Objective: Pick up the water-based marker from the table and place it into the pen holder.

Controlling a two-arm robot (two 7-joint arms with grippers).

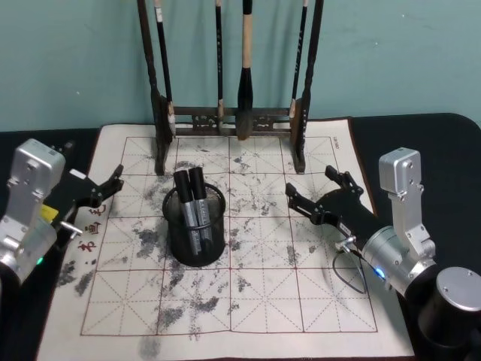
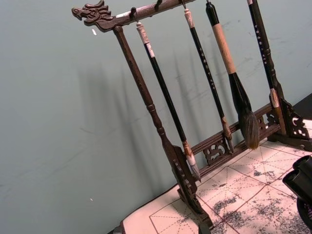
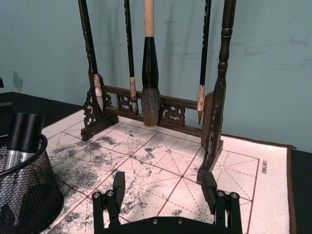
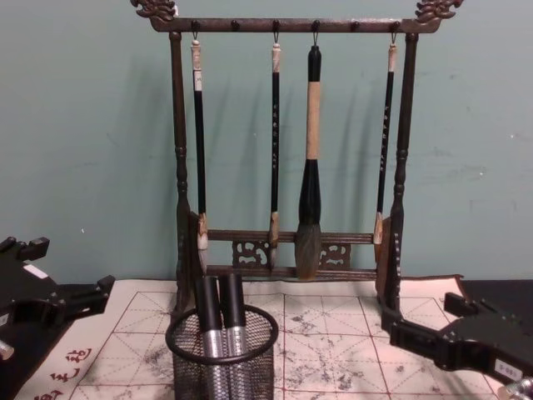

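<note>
Two water-based markers (image 1: 192, 197) with black caps and silver barrels stand upright in the black mesh pen holder (image 1: 197, 239) on the left middle of the gridded mat (image 1: 255, 301). The same markers (image 4: 220, 312) rise above the holder's rim (image 4: 176, 337) in the chest view, and the pen holder (image 3: 27, 195) also sits close by in the right wrist view. My left gripper (image 1: 113, 183) hovers open and empty to the left of the holder. To the holder's right, my right gripper (image 1: 310, 185) is open too, with nothing between its fingers (image 3: 118, 184).
A tall dark wooden rack (image 1: 233, 120) hung with several brushes stands at the back of the mat, behind the holder. Red characters (image 1: 89, 226) mark the mat's left edge. Bare mat lies in front of the holder, with dark table (image 1: 443, 143) beyond its edges.
</note>
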